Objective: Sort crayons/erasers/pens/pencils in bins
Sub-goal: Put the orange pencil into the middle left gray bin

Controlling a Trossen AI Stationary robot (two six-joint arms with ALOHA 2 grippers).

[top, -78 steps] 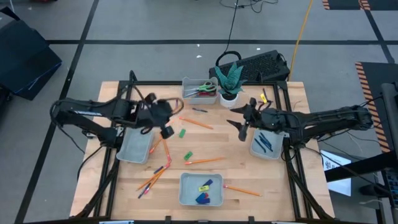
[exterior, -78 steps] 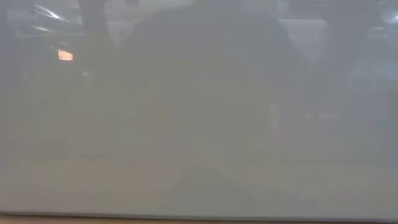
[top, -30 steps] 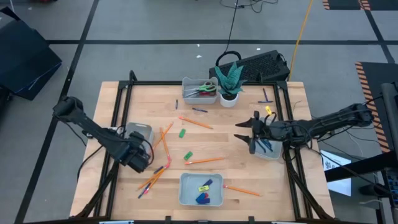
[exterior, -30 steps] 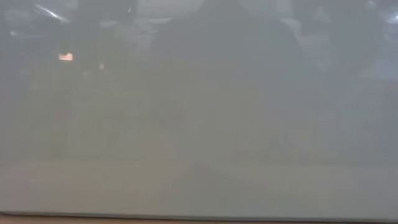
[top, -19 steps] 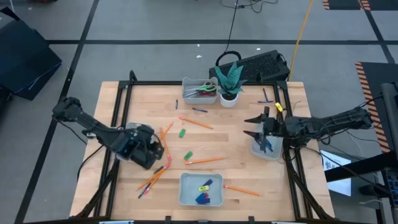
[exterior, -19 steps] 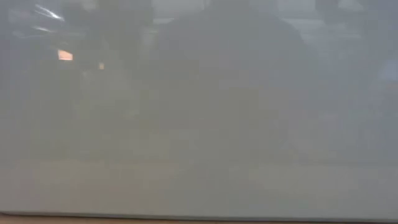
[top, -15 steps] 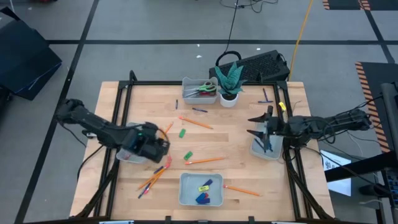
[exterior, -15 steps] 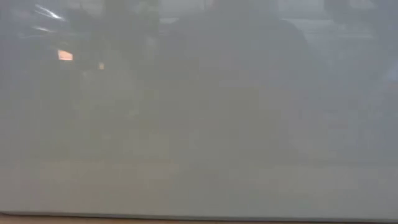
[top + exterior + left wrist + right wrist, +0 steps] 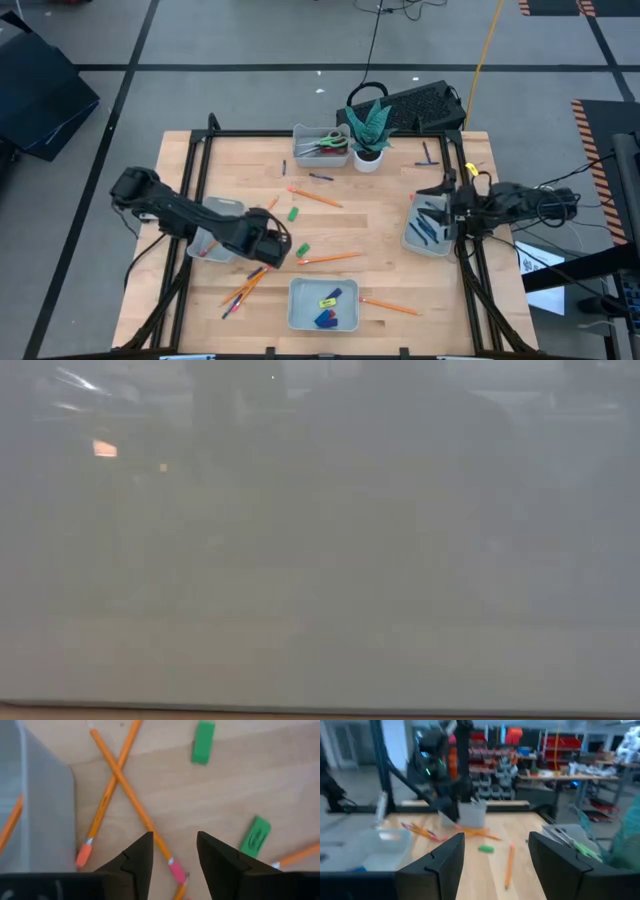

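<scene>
My left gripper (image 9: 272, 243) hangs open over two crossed orange pencils (image 9: 135, 805); its fingers stand either side of one pencil's pink end (image 9: 176, 870). Beside it is the left bin (image 9: 205, 240) with a pencil (image 9: 10, 827) inside. Two green erasers (image 9: 293, 213) (image 9: 302, 250) lie on the table nearby. My right gripper (image 9: 445, 198) is open with nothing between its fingers, at the right bin (image 9: 428, 232), which holds pens. The near bin (image 9: 323, 303) holds erasers.
Loose pencils (image 9: 315, 197) (image 9: 328, 258) (image 9: 390, 307) (image 9: 245, 285) and pens (image 9: 320, 177) (image 9: 430, 153) lie across the wooden table. The far bin (image 9: 320, 145) holds scissors. A white plant pot (image 9: 368, 157) stands next to it.
My left gripper has come down and toward the table's near side, and now hangs over the crossed pencils. My right gripper has drawn back toward the table's right edge.
</scene>
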